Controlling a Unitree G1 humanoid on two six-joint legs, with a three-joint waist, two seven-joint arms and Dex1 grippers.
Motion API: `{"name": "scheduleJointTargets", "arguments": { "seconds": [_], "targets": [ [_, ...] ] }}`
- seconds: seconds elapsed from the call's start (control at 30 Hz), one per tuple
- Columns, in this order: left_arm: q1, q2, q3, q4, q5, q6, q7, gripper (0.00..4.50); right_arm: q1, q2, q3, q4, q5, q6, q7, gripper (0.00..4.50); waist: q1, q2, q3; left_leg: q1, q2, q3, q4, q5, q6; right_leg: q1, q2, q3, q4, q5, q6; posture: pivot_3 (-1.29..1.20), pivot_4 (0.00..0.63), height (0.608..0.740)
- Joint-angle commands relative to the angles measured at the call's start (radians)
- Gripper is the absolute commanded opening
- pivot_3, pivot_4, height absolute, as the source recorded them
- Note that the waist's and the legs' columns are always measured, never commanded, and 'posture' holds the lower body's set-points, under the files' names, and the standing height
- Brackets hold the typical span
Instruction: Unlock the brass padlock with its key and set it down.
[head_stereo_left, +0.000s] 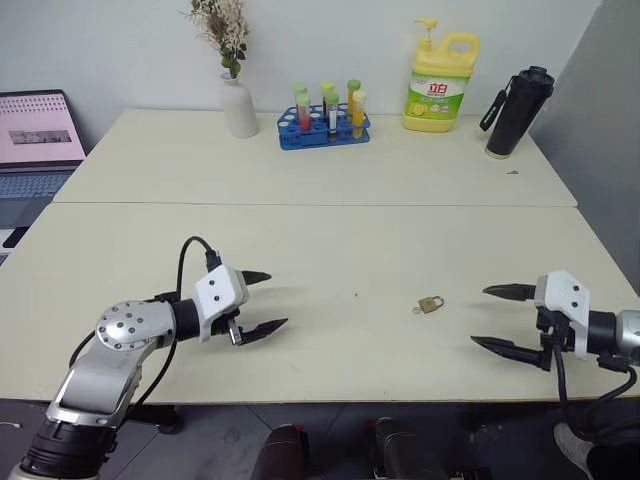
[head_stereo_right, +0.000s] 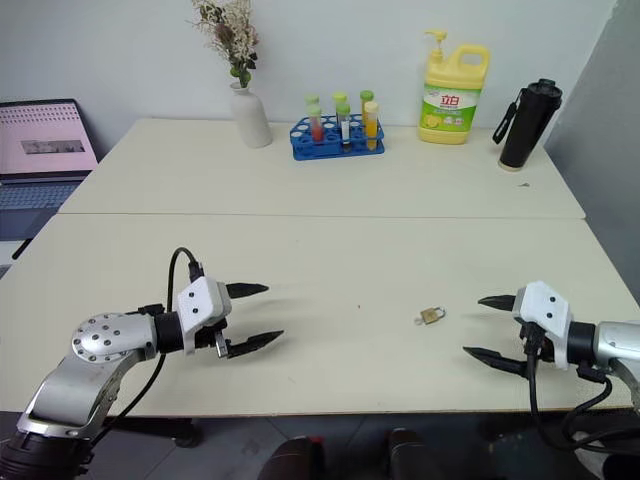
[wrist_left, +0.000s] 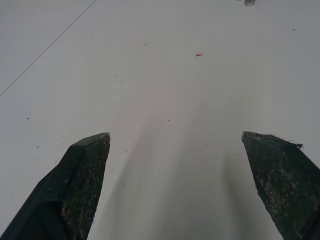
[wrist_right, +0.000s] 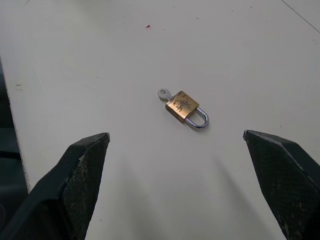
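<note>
Between 2 wide-open grippers, the brass padlock (wrist_right: 186, 108) lies flat, the key (wrist_right: 164, 94) inserted.

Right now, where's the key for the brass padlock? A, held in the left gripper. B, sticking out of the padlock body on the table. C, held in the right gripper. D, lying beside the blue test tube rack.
B: the key juts from the brass padlock at the end opposite its shackle, lying flat on the table; the left gripper and right gripper both stand open and empty.
</note>
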Motion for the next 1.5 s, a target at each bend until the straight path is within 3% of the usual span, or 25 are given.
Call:
{"name": "scheduleJointTargets", "arguments": {
  "seconds": [0.03,0.33,0.53,0.67,0.87,1.0,1.27,1.5],
  "targets": [
    [-0.008,-0.002,0.018,-0.043,-0.025,0.003,0.000,4.39,-0.026,0.000,0.008,-0.016,-0.003,-0.014,0.011,4.50,0.000,0.000,0.000,0.000,0.000,0.000,0.000,0.000,0.000,0.000,0.000,0.000,0.000,0.000,0.000,0.00,0.150,0.740],
    [-0.028,-0.022,-0.022,-0.091,-0.011,0.073,0.043,4.39,-0.083,-0.004,0.050,0.001,-0.029,-0.010,0.006,4.50,0.000,0.000,0.000,0.000,0.000,0.000,0.000,0.000,0.000,0.000,0.000,0.000,0.000,0.000,0.000,0.00,0.150,0.740],
    [-0.038,-0.035,-0.035,-0.141,-0.074,0.135,0.013,4.39,-0.236,0.029,0.143,0.100,-0.091,-0.118,0.043,4.50,-0.002,0.000,0.000,0.000,0.000,0.000,0.000,0.000,0.000,0.000,0.001,0.000,0.000,0.000,0.000,0.00,0.150,0.740],
    [-0.050,-0.012,-0.046,-0.177,-0.107,0.135,-0.050,4.39,-0.360,0.033,0.230,0.194,-0.115,-0.148,0.130,4.50,-0.001,0.000,0.000,0.000,0.000,0.000,0.000,0.000,0.000,0.000,0.002,0.000,0.000,0.000,0.000,0.00,0.150,0.740],
    [-0.037,0.006,-0.114,-0.211,-0.031,0.070,-0.073,4.39,-0.548,0.024,0.394,0.384,-0.207,-0.164,0.304,4.50,-0.002,0.000,0.000,0.001,-0.001,0.001,0.000,0.000,0.000,0.000,0.001,0.000,0.000,0.000,-0.001,0.00,0.150,0.740],
    [-0.042,-0.001,-0.136,-0.226,-0.016,0.063,-0.063,4.39,-0.687,0.091,0.518,0.582,-0.312,-0.266,0.395,4.50,-0.002,0.000,0.000,0.001,0.000,0.001,0.000,0.000,0.000,0.000,0.001,0.000,0.000,0.000,-0.001,0.00,0.150,0.740],
    [-0.045,-0.006,-0.148,-0.222,-0.006,0.054,-0.061,4.39,-0.825,0.209,0.578,0.820,-0.393,-0.328,0.411,4.50,-0.002,0.000,0.000,0.000,0.000,0.001,0.000,0.000,0.000,-0.001,0.001,0.000,0.001,0.002,-0.004,0.00,0.150,0.740],
    [-0.044,-0.006,-0.152,-0.217,-0.002,0.044,-0.060,4.39,-0.854,0.230,0.590,0.898,-0.424,-0.376,0.435,4.50,-0.001,0.000,0.000,0.000,0.000,0.001,0.000,0.000,0.000,-0.001,0.000,0.000,0.001,0.003,-0.005,0.00,0.150,0.740]
  ]
}}
